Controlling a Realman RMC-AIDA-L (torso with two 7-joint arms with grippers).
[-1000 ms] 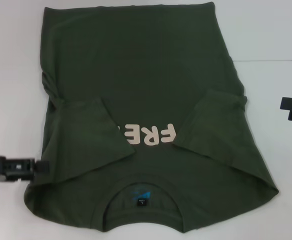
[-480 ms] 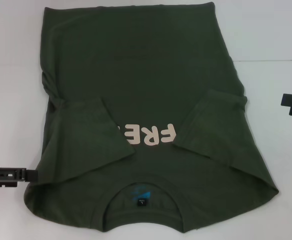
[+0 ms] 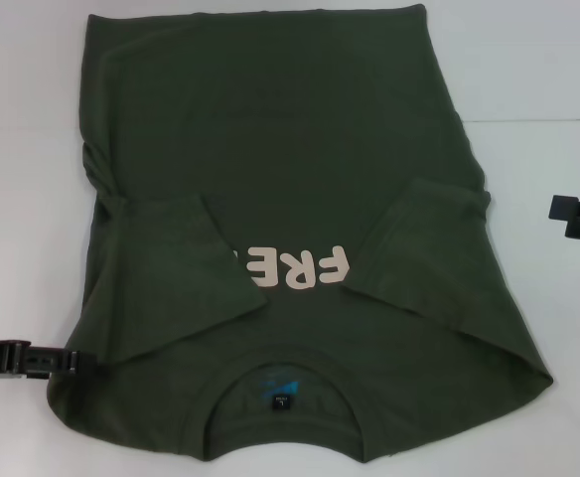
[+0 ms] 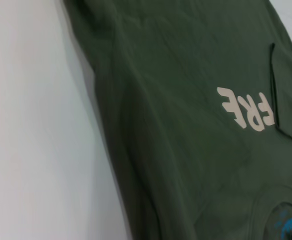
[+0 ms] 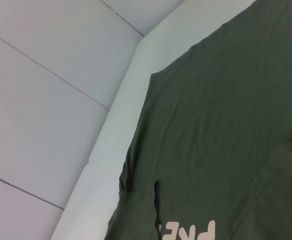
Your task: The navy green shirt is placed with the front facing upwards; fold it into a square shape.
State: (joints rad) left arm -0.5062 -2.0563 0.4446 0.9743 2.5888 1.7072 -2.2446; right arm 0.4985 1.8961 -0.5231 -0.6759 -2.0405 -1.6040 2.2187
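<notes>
We find one navy green shirt point(image 3: 290, 199), a large dark olive short-sleeved cotton T-shirt, lying front up on the white table point(image 3: 22, 149), collar nearest the robot and hem at the far edge. Both short sleeves are already folded inward over the chest, and they partly cover the pale pink lettering point(image 3: 300, 268), of which only "FRE" reads. A small dark label point(image 3: 282, 401) shows inside the ribbed neck. The left gripper point(image 3: 76, 360) sits low at the shirt's near left shoulder corner, its tip touching or just beside the cloth edge; we cannot tell whether its fingers are apart or together. The right gripper point(image 3: 558, 207) stands off to the right, apart from the cloth, level with the folded right sleeve; its finger state likewise cannot be judged. In our judgement the step in hand is taking the shoulder corners for a lengthwise fold. To do it well, each gripper should pinch both layers at its corner, lift evenly, and carry the collar edge towards the hem so the sleeves stay tucked and the edges align. Count: one shirt, two folded sleeves, two grippers, one label.
</notes>
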